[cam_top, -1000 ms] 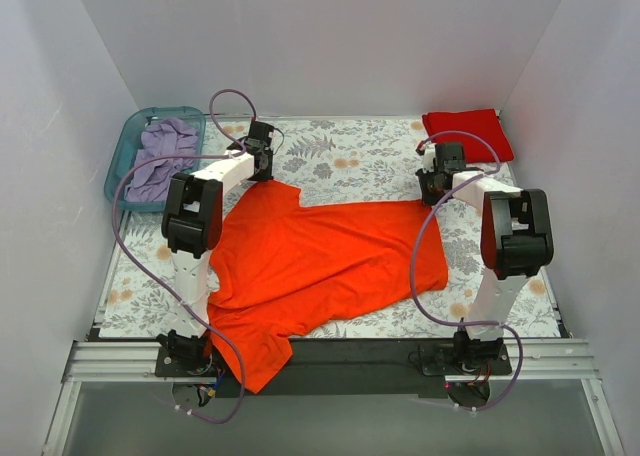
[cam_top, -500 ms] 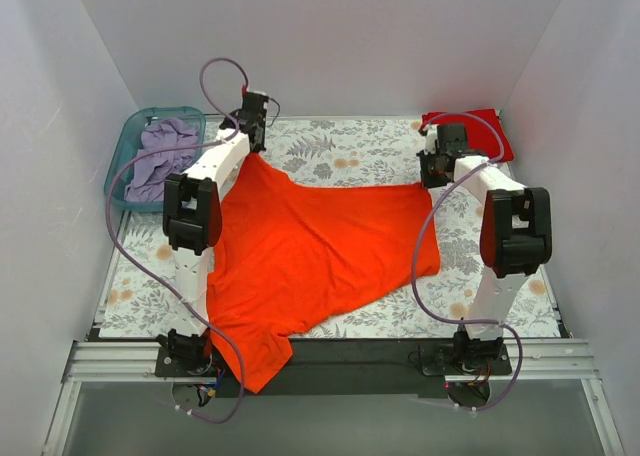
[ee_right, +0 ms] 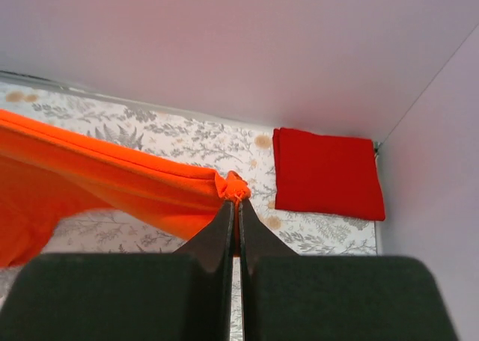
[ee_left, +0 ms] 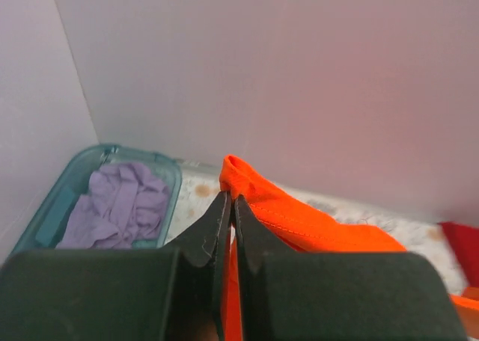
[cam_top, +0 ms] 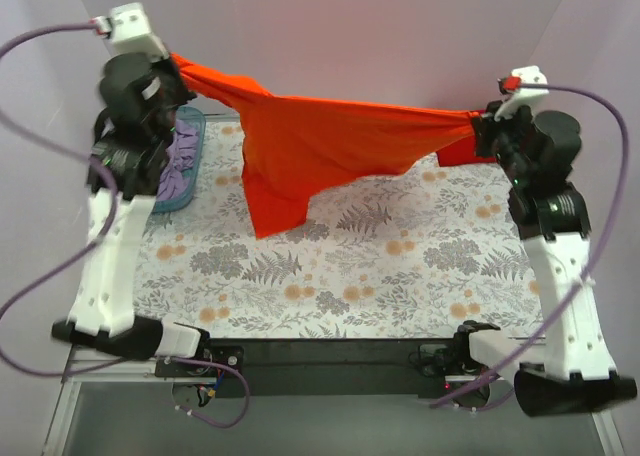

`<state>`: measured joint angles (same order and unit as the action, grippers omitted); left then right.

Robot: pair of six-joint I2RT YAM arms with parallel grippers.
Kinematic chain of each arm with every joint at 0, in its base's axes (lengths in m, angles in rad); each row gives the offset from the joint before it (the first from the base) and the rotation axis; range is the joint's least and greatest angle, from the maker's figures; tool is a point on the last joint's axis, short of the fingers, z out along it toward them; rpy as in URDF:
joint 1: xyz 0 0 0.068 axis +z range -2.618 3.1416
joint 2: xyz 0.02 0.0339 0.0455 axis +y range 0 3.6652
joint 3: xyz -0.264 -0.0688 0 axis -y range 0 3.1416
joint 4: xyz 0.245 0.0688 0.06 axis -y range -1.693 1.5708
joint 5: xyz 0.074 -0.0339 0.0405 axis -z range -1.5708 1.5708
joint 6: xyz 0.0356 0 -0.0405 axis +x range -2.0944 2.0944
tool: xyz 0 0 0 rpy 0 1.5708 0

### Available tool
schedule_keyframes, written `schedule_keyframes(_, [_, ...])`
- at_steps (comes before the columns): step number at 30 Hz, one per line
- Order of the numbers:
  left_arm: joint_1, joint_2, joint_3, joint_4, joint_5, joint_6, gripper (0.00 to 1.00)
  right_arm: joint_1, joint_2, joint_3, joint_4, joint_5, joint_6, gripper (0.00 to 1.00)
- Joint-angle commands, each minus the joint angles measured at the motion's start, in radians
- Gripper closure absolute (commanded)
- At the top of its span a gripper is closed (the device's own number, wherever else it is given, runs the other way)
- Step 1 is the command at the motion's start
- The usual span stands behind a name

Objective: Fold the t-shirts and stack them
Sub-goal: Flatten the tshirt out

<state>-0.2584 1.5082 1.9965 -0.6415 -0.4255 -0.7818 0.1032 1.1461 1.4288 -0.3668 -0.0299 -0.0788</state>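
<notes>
The bright orange t-shirt (cam_top: 320, 141) hangs in the air, stretched between both raised arms, its lower part dangling toward the table at the left. High at the back left, my left gripper (cam_top: 178, 62) is shut on one bunched end of it, seen in the left wrist view (ee_left: 230, 197) with orange cloth (ee_left: 299, 217) between the jaws. My right gripper (cam_top: 478, 126) is shut on the other end, where the right wrist view (ee_right: 236, 203) shows a knot of orange cloth (ee_right: 112, 176) at its tips. The deeper red t-shirt (ee_right: 325, 173) lies folded at the back right corner.
A teal bin (cam_top: 190, 146) holding purple cloth (ee_left: 120, 206) stands at the back left, beneath my left arm. The floral table cover (cam_top: 350, 266) lies under the hanging shirt. White walls close in the back and both sides.
The orange t-shirt lay on the table a second ago. My right gripper shut on its corner, and both arms rose with it, so it now hangs stretched in the air.
</notes>
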Motion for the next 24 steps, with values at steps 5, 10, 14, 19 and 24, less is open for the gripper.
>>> schedule_keyframes(5, [0.002,-0.391,-0.111,0.054,0.074,-0.082,1.00,-0.003,-0.339,-0.085,-0.075,0.024,-0.074,0.99])
schedule_keyframes(10, [0.002,-0.410,0.043,-0.030,0.042,-0.047,1.00,0.003,-0.424,-0.012,-0.142,0.025,-0.128,0.99])
schedule_keyframes(14, [0.002,-0.364,0.125,-0.063,0.034,0.013,1.00,0.004,-0.436,0.031,-0.144,0.053,-0.142,0.99])
schedule_keyframes(19, [0.002,-0.263,0.130,-0.047,0.063,0.065,1.00,0.007,-0.384,0.044,-0.141,0.038,-0.164,0.99])
schedule_keyframes(24, [0.002,-0.096,-0.065,0.034,0.151,0.128,1.00,0.006,-0.275,-0.121,-0.071,0.025,-0.150,0.99])
